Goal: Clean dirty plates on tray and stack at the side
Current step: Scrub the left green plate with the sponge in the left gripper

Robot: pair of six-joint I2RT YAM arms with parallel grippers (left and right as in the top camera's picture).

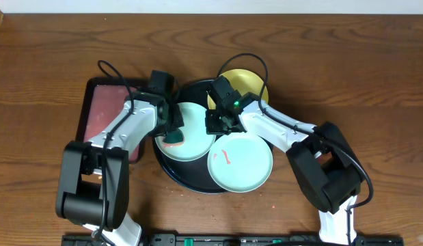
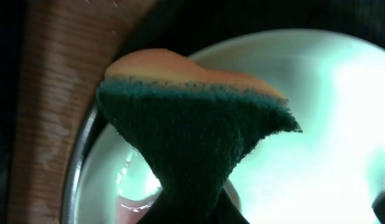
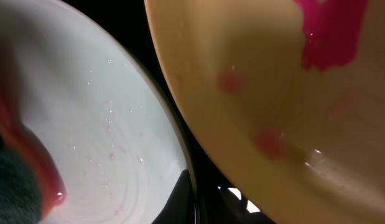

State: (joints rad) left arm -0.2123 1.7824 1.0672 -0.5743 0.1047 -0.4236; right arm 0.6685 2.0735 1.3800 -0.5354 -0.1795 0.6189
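Plates, three, all lying on the black tray [image 1: 187,179]: left mint plate [image 1: 194,140], front mint plate [image 1: 242,164] bearing a red smear, yellow plate [image 1: 244,83] at the rear. Left gripper [image 1: 173,130] pinched on a green sponge [image 2: 192,143], held over the left mint plate, presumably for scrubbing. Right gripper [image 1: 217,123] sits between the left mint plate and the yellow plate, perhaps steadying a rim; its jaws are shut. Overhead alone gives the layout. Right wrist view alone shows pink smears [image 3: 332,31] on the yellow plate. No plate stacked aside yet.
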